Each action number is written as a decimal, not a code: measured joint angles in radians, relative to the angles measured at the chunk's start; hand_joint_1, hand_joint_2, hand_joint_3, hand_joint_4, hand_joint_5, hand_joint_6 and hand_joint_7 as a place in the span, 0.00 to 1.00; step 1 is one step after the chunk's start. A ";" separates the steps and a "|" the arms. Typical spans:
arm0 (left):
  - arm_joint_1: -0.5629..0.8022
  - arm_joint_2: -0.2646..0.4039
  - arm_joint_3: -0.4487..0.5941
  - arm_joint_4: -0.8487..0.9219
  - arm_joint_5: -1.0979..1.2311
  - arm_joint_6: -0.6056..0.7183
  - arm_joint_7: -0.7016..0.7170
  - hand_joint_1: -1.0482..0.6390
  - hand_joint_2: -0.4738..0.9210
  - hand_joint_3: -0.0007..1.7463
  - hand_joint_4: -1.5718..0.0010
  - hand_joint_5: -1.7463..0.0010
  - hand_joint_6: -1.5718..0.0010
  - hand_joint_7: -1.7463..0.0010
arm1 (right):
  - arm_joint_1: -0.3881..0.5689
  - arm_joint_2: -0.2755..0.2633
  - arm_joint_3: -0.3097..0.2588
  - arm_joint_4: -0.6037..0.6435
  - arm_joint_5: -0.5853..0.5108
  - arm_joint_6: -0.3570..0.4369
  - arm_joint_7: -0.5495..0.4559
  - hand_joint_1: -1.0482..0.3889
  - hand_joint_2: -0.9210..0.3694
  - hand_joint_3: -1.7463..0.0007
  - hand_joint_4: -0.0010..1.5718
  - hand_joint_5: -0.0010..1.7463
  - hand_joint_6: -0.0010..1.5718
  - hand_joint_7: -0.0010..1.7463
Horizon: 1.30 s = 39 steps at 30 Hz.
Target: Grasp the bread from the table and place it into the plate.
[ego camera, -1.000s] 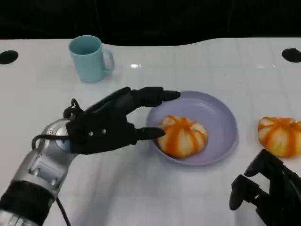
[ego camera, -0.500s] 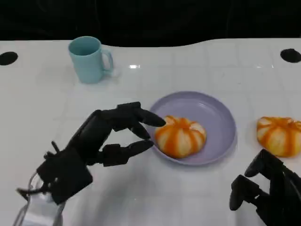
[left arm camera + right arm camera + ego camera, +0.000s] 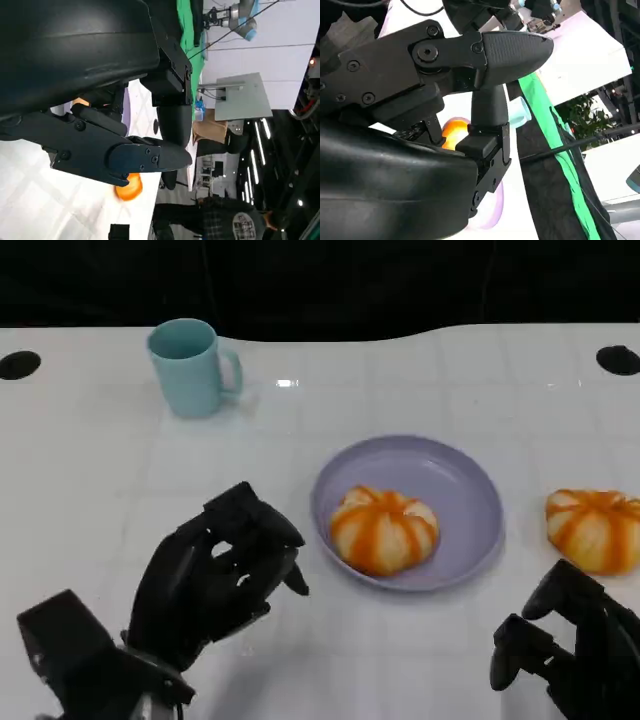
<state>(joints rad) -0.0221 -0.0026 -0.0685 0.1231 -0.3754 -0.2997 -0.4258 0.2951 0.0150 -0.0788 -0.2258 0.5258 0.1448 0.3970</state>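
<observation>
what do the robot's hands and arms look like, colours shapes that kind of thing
Both the left hand and the right hand are matte black, with many jointed fingers built from blocky segments. Small round screws stud the finger links in the wrist views, and the fingertips are rounded pads with a fine ribbed texture, behind a smooth glossy black shell.

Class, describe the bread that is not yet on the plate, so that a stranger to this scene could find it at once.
Start at the lilac plate in the middle of the white table. Look past its rim towards the robot's right, above the right hand. The loose bread lies there on bare table, while its orange-striped twin sits inside the plate.
</observation>
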 measured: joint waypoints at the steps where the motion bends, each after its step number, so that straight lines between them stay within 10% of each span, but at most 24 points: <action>1: 0.010 -0.008 0.008 -0.016 -0.045 0.028 -0.016 0.27 1.00 0.24 0.52 0.00 0.63 0.05 | 0.001 0.000 0.000 -0.001 0.000 0.000 0.000 0.34 0.00 0.76 0.47 1.00 0.37 0.90; 39: 0.269 -0.078 0.083 -0.211 -0.206 0.345 -0.030 0.28 1.00 0.24 0.54 0.00 0.69 0.00 | 0.001 -0.015 -0.001 -0.021 0.011 0.002 0.009 0.34 0.00 0.76 0.47 1.00 0.36 0.91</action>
<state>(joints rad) 0.2470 -0.0805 0.0144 -0.0879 -0.5817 0.0457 -0.4557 0.2956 0.0002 -0.0801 -0.2471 0.5373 0.1470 0.4065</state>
